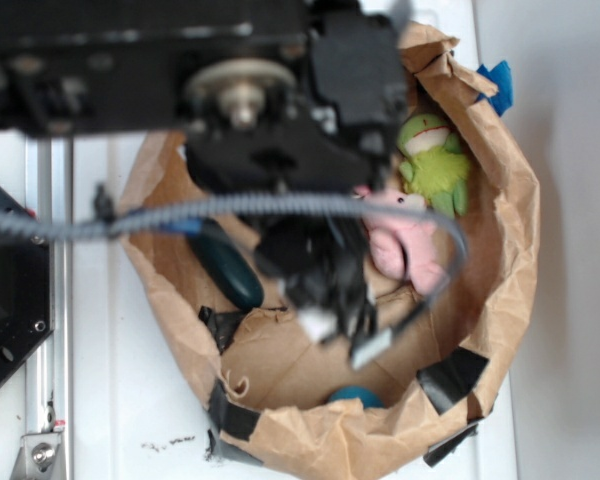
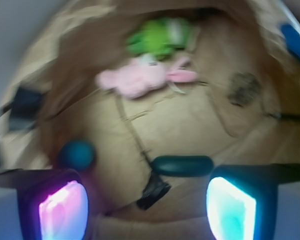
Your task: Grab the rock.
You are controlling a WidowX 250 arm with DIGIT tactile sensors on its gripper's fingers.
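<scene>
The rock (image 2: 244, 88) is a small mottled dark brown-grey lump, blurred, lying on the brown paper at the upper right of the wrist view. In the exterior view it is hidden behind the arm. My gripper (image 2: 147, 212) is open and empty, its two lit pads wide apart, and hovers above the paper floor well short of the rock. In the exterior view the gripper (image 1: 340, 335) hangs over the middle of the paper basin.
The crumpled brown paper basin (image 1: 510, 200) holds a pink plush rabbit (image 1: 405, 245), a green plush (image 1: 435, 165), a dark green oval (image 2: 182, 166) and a blue ball (image 2: 77, 155). Black tape patches (image 1: 450, 375) sit on its wall.
</scene>
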